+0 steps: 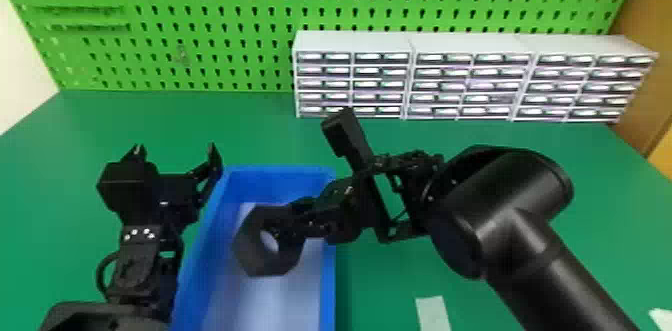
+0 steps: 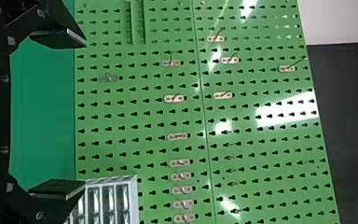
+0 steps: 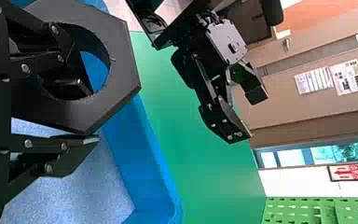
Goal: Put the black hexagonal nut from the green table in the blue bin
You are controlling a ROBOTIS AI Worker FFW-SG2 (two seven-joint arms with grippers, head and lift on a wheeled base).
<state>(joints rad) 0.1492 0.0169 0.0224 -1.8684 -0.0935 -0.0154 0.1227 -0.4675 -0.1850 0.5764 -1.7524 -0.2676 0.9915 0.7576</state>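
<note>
1. Left gripper (image 1: 175, 149): fingers spread, nothing between them, close beside the bin – an inward swing could knock it.
2. Blue bin (image 1: 328, 275): lies below the nut; an off-centre drop could catch the rim.
3. Black nut (image 1: 250, 255): held over the bin, pinched by the right gripper (image 3: 87, 113) – one finger through the hole could snag it on release.
</note>
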